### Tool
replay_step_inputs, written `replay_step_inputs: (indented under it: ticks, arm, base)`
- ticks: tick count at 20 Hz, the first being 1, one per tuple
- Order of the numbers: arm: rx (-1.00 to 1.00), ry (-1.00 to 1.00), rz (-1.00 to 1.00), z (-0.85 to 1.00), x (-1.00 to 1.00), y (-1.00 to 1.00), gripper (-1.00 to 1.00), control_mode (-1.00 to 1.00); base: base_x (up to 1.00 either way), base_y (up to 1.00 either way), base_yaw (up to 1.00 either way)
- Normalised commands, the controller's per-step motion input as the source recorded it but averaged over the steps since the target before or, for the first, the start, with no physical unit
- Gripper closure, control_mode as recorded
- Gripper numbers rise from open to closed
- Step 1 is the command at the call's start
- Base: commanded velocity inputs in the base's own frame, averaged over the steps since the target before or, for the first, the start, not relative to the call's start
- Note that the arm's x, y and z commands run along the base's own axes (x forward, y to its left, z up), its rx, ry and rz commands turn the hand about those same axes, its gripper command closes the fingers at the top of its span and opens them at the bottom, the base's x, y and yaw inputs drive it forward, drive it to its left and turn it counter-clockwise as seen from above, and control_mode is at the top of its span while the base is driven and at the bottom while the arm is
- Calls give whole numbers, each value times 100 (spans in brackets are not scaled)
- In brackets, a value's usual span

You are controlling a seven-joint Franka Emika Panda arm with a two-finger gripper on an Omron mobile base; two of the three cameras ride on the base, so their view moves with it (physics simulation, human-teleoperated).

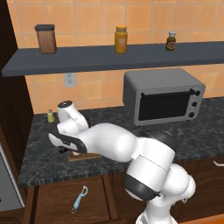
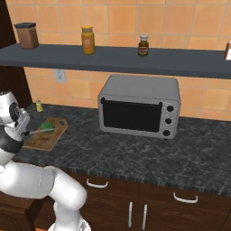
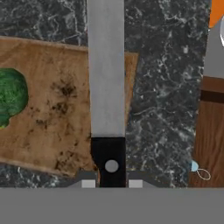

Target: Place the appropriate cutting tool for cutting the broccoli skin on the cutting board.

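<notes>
Here the jaws are pinched on the knife (image 3: 106,87) at its black handle, and the blade runs straight out ahead of the hand, over the board (image 3: 52,105) near one short edge. In the hand view the blade crosses the board's whole width and its tip passes beyond onto the dark tabletop (image 3: 166,78). The broccoli (image 3: 11,103) sits on the board, well off to the side of the blade. In the right base view the gripper (image 2: 27,132) is at the near left of the tabletop, with the blade pointing toward the broccoli (image 2: 47,127) over the board (image 2: 45,137); how high it is above the wood I cannot tell.

The step in hand looks like the set-down. To do it well:

- Keep the blade flat and level, so it lands on its side rather than on an edge.
- Shift the hand so that handle and blade both rest on the wood; as held, the handle seems to sit at or just past the board's edge.
- Stay clear of the broccoli; a nudge would roll it.
- Lower until the knife rests, then spread the jaws and lift straight away.

The blue peeler (image 1: 79,199) hangs on the front of the lower cabinet and needs no attention.
</notes>
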Motion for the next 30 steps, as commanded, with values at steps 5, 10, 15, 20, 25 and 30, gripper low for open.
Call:
replay_step_inputs:
  ticks: [5, 10, 15, 20, 25, 30]
  arm:
    - [0, 0, 0, -34, 57, -2, 100, -100]
    - [0, 3, 0, -34, 49, -1, 100, -100]
    - [0, 2, 0, -38, 27, -3, 100, -100]
    - [0, 4, 0, -42, 8, 0, 100, -100]
    - [0, 11, 0, -48, 4, 0, -100, -100]
    - [14, -5, -5, -8, -55, -62, -100, -100]
  base:
    - [0, 0, 0]
    - [0, 0, 0]
    - [0, 0, 0]
    - [0, 0, 0]
    - [0, 0, 0]
    - [0, 0, 0]
